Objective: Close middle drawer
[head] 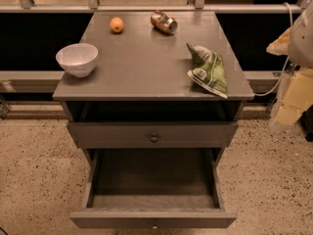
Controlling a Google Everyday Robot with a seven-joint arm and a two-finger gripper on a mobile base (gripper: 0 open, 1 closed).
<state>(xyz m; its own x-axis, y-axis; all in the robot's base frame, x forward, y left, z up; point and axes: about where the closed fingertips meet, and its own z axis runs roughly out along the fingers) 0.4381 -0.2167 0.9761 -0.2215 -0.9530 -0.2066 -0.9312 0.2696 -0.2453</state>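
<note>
The middle drawer (154, 218) is pulled far out of the grey cabinet, towards the bottom of the camera view. Its deep box (152, 177) is open and looks empty, and its small round knob (154, 225) shows at the lower edge. Above it, the top drawer front (154, 134) with its own knob stands only slightly out under the cabinet top. The lowest drawer is hidden beneath the open one. My gripper (291, 102) is a pale, blurred shape at the right edge, beside the cabinet's right side and well apart from the drawer.
On the cabinet top (142, 58) stand a white bowl (77, 58), an orange (117, 24), a can lying on its side (164, 22) and a green chip bag (209, 70) near the right front corner. Speckled floor (34, 170) lies on both sides. A dark wall with rails runs behind.
</note>
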